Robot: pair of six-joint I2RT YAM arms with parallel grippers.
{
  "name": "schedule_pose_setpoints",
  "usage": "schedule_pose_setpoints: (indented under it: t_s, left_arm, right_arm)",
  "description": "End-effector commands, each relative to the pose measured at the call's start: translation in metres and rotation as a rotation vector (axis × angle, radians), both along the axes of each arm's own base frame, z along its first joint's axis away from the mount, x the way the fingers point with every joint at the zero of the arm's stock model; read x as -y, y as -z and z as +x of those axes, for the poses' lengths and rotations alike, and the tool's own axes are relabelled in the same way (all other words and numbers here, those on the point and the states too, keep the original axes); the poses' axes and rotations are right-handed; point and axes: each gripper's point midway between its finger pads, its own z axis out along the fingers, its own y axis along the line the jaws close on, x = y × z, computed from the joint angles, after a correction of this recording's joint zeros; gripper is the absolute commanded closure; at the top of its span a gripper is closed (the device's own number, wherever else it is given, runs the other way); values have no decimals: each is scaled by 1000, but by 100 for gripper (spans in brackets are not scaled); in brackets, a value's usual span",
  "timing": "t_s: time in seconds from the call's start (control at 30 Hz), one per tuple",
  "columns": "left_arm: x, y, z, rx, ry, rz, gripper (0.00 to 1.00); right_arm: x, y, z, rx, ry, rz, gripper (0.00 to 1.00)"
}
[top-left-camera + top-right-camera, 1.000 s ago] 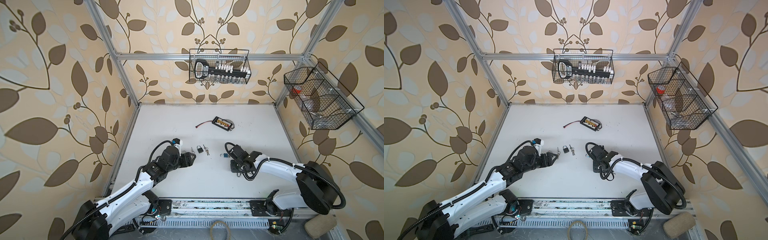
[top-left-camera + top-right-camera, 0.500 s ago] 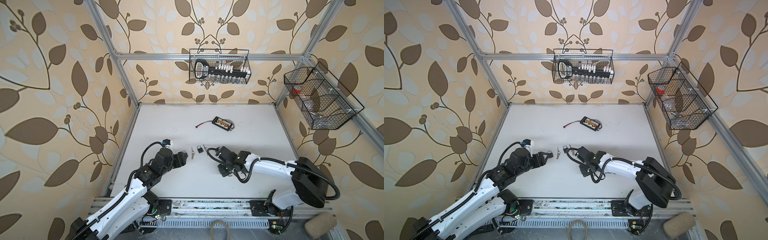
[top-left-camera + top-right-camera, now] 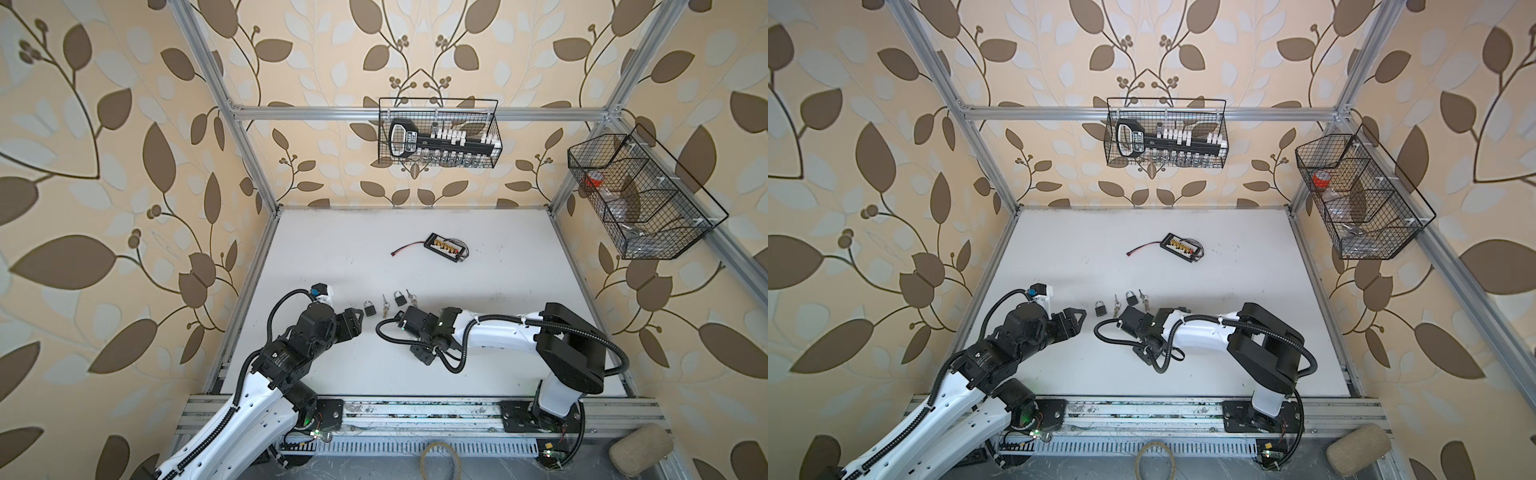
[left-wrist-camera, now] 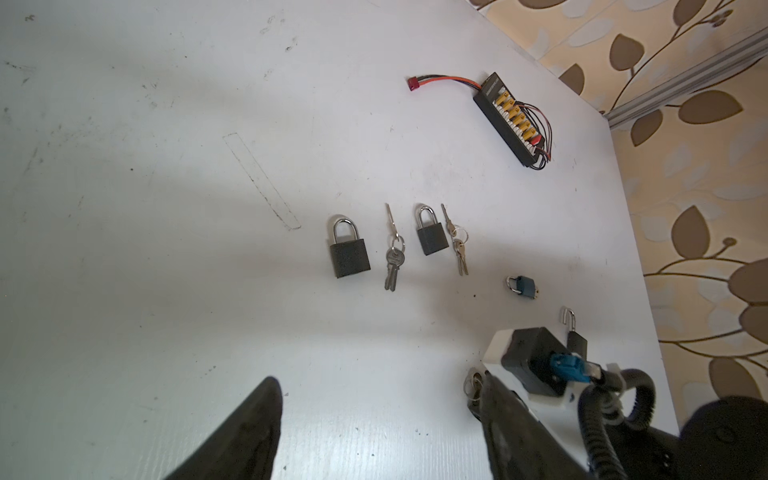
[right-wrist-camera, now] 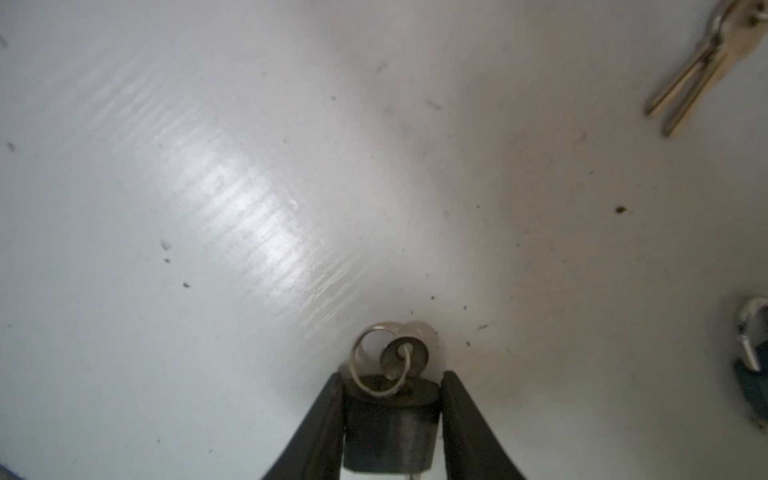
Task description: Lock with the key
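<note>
right gripper [image 5: 392,376], jaws pinching a small dark metal padlock [image 5: 390,432] with its silver ringed key [image 5: 424,336] inserted, seems mid-locking; next the open left gripper [image 4: 378,386] must turn that key.

Padlocks x5: two big black padlocks [image 4: 351,259], one blue padlock [image 4: 524,286], one open-shackle padlock [image 4: 575,340], one keyed padlock [image 5: 390,428]. Loose key bunches [image 4: 392,257] x2. One connector board [image 4: 509,120]. Two wire baskets [image 3: 438,133].
</note>
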Motion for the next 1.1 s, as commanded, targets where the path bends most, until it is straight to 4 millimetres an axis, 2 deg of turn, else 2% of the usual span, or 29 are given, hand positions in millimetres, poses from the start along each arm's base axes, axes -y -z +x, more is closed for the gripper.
schedule_pose_setpoints:
  t_s: [0.0,0.13,0.2,0.27,0.33,0.47,0.57,0.67,0.87,1.07]
  left_arm:
    - [3,-7,3,13,23,15,25]
    - [16,-4,7,8,98,24,24]
    - [28,-3,10,4,151,12,25]
    - [45,-2,12,0,223,-3,26]
    - [63,-1,12,7,295,-3,28]
    - [103,6,5,19,442,21,30]
    - [129,11,-3,23,534,5,31]
    - [147,19,-10,10,598,-5,36]
    - [162,33,-17,-32,649,-10,39]
    - [164,37,-19,-41,649,-17,39]
  right_arm:
    - [3,-4,3,24,6,-19,50]
    - [-8,-47,11,105,68,147,31]
    - [-6,-70,11,120,139,271,29]
    - [7,-78,6,80,248,402,30]
    - [23,-76,1,31,353,500,31]
    - [58,-60,-11,-53,532,632,34]
    - [64,-48,-20,-151,566,724,37]
    - [66,-40,-24,-214,588,766,41]
    - [60,-29,-27,-303,577,829,48]
    - [58,-17,-29,-332,568,812,54]
